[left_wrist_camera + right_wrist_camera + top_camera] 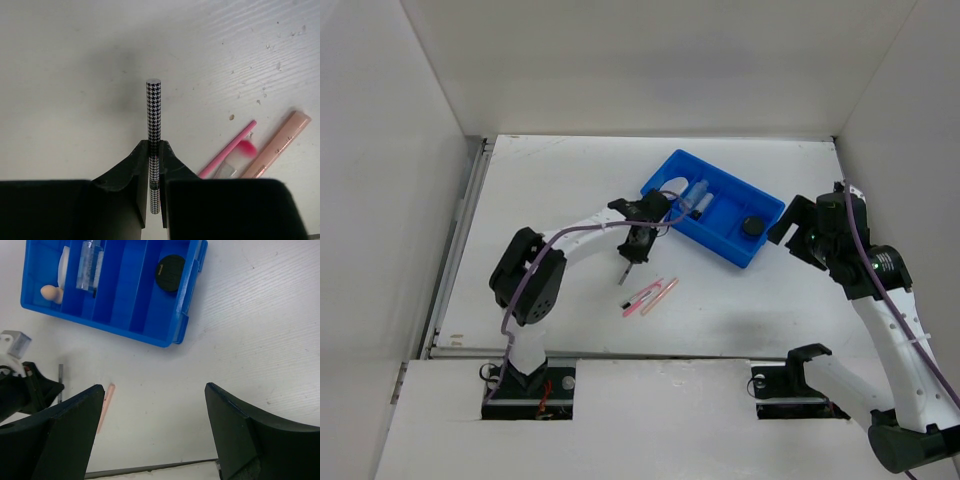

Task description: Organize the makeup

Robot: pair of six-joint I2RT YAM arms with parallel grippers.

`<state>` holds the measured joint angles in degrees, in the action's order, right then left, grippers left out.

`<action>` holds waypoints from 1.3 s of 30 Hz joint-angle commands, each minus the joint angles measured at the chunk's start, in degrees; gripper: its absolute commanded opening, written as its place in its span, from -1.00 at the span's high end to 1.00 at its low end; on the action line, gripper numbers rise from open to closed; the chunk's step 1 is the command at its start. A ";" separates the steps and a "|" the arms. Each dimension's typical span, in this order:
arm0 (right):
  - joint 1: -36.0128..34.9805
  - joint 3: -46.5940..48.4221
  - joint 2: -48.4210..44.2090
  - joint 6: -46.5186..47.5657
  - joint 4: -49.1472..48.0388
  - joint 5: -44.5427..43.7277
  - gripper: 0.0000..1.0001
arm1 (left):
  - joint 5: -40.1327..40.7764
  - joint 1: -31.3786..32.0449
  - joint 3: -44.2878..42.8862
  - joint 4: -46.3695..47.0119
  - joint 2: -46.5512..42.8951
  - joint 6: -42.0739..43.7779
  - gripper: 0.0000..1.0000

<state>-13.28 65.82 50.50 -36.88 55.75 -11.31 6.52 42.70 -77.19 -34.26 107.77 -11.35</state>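
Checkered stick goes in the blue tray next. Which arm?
Left. Its jaws are shut on the checkered stick, a short way from the blue tray. The right arm's jaws stand open and empty at the tray's other side, so using it would mean a handover.

No legible text; only faint, unreadable print along the beige stick point(280, 142)

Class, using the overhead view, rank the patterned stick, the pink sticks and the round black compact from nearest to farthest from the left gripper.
1. Patterned stick, clamped in the left gripper.
2. Pink sticks, on the table nearby.
3. Round black compact, in the blue tray.
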 commanded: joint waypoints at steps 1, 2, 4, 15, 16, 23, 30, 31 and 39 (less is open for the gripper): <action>0.18 0.27 -0.40 1.02 -0.64 -0.03 -0.76 | 6.65 0.11 -5.77 -6.24 -7.74 2.82 1.00; 0.18 0.27 -0.40 1.02 -0.64 -0.03 -0.76 | 6.66 0.11 -8.48 -7.13 -8.27 3.53 1.00; 0.18 0.27 -0.40 1.02 -0.64 -0.03 -0.76 | 3.69 0.11 -11.65 -8.27 -8.80 5.19 1.00; 0.18 -0.26 -2.34 -0.12 -1.17 -1.16 -0.76 | -15.13 3.35 -50.40 -8.45 13.68 8.72 1.00; 0.18 -0.26 -3.03 -0.64 -0.64 -1.17 -0.76 | -16.09 3.36 -55.13 -7.58 15.44 8.72 1.00; 0.18 -0.78 -3.57 -1.96 -0.02 -0.03 -0.76 | -16.79 3.88 -63.49 4.81 26.60 6.35 1.00; 0.18 -2.10 -5.24 -2.49 1.82 0.07 -0.76 | -18.40 3.88 -67.83 12.02 33.47 4.50 1.00; 0.18 -2.10 -5.24 -2.49 1.82 -0.46 -0.76 | -17.78 3.88 -68.44 12.02 33.47 4.50 1.00; 0.18 -1.57 -4.71 -2.49 2.35 -0.47 -0.76 | -16.72 3.88 -68.45 12.55 36.20 3.19 1.00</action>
<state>-13.28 63.48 45.84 -38.87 57.91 -11.33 -10.44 46.57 -143.17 -24.40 143.87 -6.98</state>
